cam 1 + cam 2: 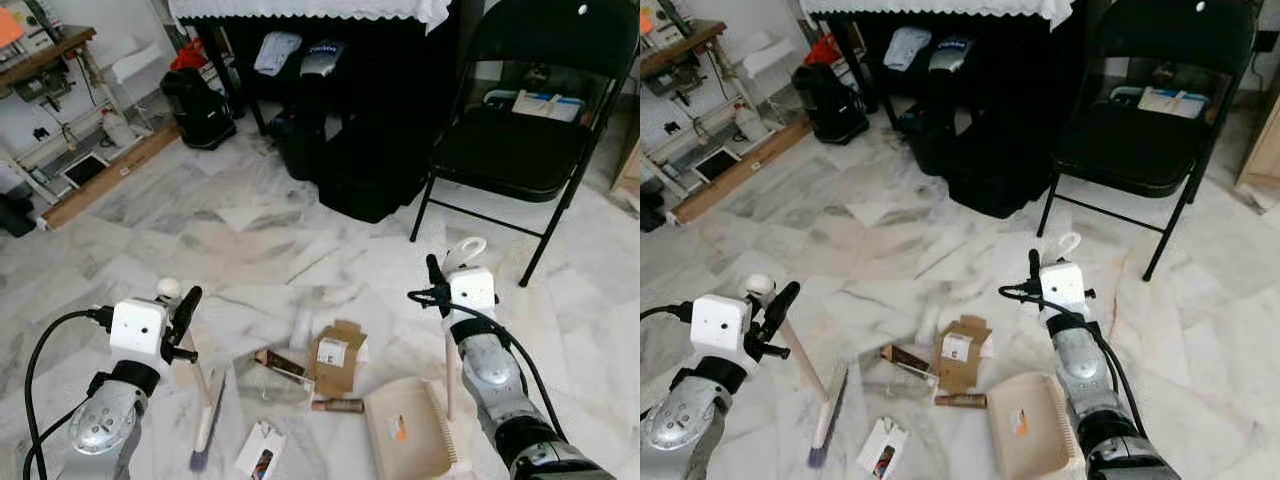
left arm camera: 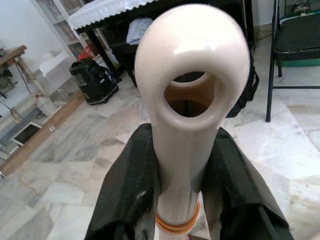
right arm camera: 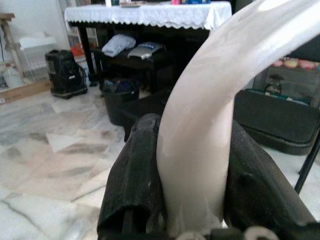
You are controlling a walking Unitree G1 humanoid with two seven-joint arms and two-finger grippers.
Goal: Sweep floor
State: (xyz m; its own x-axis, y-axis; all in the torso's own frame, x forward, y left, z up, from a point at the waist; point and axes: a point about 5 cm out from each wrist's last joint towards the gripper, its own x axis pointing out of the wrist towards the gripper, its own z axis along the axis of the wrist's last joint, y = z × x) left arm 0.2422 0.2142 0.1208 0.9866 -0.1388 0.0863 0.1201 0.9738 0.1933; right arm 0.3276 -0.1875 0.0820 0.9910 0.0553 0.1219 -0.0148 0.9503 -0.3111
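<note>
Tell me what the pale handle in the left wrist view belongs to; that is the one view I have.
Observer: A brush; its bristle end rests on the marble floor, and the left gripper is shut on the handle.
Operator: And the right arm?
Observer: The right gripper is shut on the upright handle of a beige dustpan standing on the floor.
Operator: Anything to sweep?
Observer: A cardboard box and a brown tube lie between brush and dustpan.

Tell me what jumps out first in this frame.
Both tools are shut on cream handles: the left tool holds a broom, the right tool holds a dustpan resting on the marble floor. Between them lies scattered litter, notably a flattened cardboard box. Behind stands a black folding chair.
</note>
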